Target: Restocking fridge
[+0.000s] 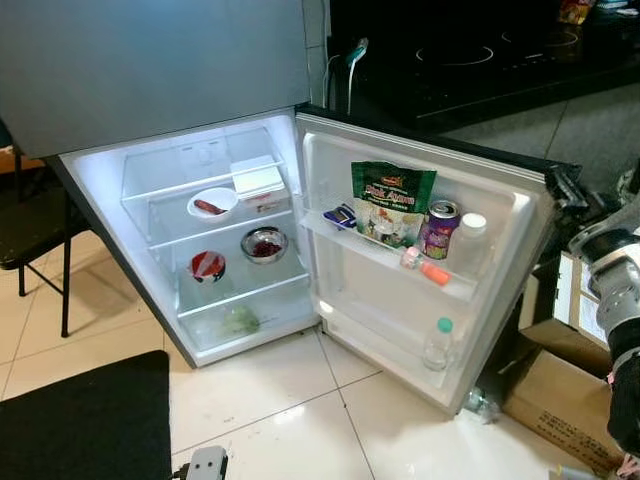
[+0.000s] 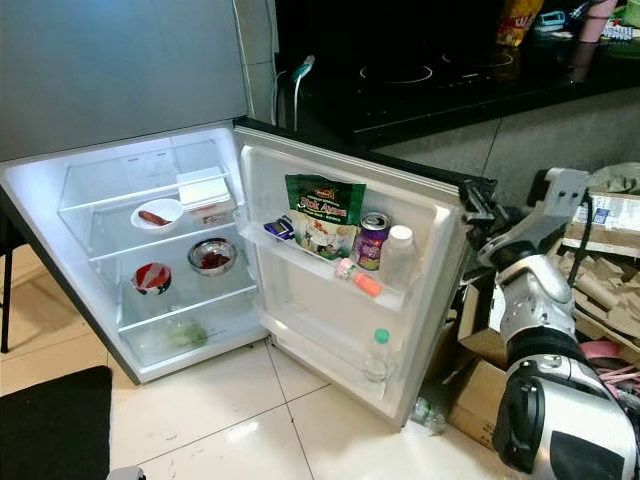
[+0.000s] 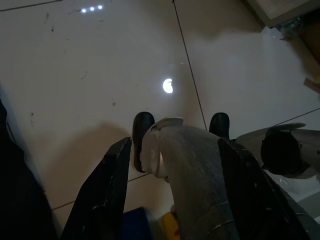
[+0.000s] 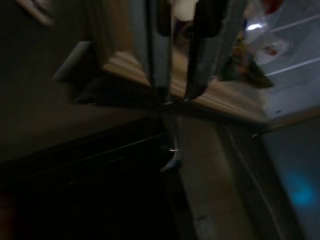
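A: Standing wide open before you, the fridge (image 1: 200, 230) shows lit shelves, and its door (image 2: 330, 290) swings out toward your right side. What sits where?

B: On the shelves you see a white bowl (image 1: 212, 204), a white box (image 1: 258, 178), a steel bowl (image 1: 264, 244), a red-topped cup (image 1: 207, 266) and some greens (image 1: 238, 321) at the bottom. In the upper door rack stand a green snack bag (image 2: 323, 215), a purple can (image 2: 372, 241) and a white-capped bottle (image 2: 398, 252), with an orange tube (image 2: 357, 277) lying in front. A clear bottle (image 2: 377, 356) stands in the lower rack.

A: And your grippers?

B: Your right gripper (image 2: 478, 212) is at the door's outer top corner; in the wrist view its fingers (image 4: 161, 50) stand narrowly apart against the door's edge, but you cannot tell whether they grip it. Your left gripper (image 3: 172, 165) hangs above the tiled floor (image 3: 100, 75), fingers spread wide, holding nothing.
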`<state>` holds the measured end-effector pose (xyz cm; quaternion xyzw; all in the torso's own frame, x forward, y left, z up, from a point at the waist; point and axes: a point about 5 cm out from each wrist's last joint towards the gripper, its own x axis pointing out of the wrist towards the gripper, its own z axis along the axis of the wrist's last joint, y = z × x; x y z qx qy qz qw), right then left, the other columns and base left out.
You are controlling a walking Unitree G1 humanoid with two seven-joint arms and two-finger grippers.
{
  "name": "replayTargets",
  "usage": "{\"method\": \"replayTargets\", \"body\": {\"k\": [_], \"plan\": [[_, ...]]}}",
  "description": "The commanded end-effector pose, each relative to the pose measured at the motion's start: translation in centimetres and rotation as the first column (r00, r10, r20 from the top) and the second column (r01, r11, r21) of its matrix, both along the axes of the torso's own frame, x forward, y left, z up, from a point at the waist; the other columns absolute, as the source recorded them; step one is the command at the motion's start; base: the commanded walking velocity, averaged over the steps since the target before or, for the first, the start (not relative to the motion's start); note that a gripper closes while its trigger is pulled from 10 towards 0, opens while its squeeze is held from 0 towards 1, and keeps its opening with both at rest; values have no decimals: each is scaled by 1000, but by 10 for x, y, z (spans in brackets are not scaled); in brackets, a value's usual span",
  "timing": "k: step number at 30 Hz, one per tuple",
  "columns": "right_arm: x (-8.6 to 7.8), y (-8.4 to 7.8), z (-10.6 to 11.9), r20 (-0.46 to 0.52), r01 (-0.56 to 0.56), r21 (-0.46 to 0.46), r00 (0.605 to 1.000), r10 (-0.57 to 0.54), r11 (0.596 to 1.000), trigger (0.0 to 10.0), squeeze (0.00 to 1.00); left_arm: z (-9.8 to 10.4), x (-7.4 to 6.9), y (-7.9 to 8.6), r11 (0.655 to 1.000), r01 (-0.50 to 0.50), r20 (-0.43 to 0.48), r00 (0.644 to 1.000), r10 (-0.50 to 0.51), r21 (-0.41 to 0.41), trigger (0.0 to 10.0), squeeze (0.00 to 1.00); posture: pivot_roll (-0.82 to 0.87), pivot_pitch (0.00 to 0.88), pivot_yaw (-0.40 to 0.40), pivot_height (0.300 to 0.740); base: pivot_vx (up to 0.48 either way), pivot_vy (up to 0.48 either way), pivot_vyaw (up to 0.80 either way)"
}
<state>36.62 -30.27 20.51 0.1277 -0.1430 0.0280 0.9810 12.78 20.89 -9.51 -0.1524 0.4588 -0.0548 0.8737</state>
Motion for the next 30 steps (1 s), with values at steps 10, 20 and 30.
{"method": "replayTargets", "body": {"k": [10, 20, 30], "plan": [[-11, -31, -3, -55, 201, 41, 979, -198, 979, 10000, 1000, -2, -20, 13, 1000, 13, -31, 999, -12, 21, 10000, 0, -14, 0, 46, 740, 0, 0, 0], [-22, -50, -11, -127, 340, 6, 933, -337, 940, 10000, 0, 3, -45, 41, 998, 51, -22, 998, -50, 43, 10000, 0, 60, 24, 75, 740, 0, 0, 0], [-31, -73, -2, -166, 459, -25, 874, -456, 888, 10000, 0, 36, -8, 93, 988, -3, 157, 987, -22, 156, 10000, 0, 85, 106, 94, 740, 0, 0, 0]]}}
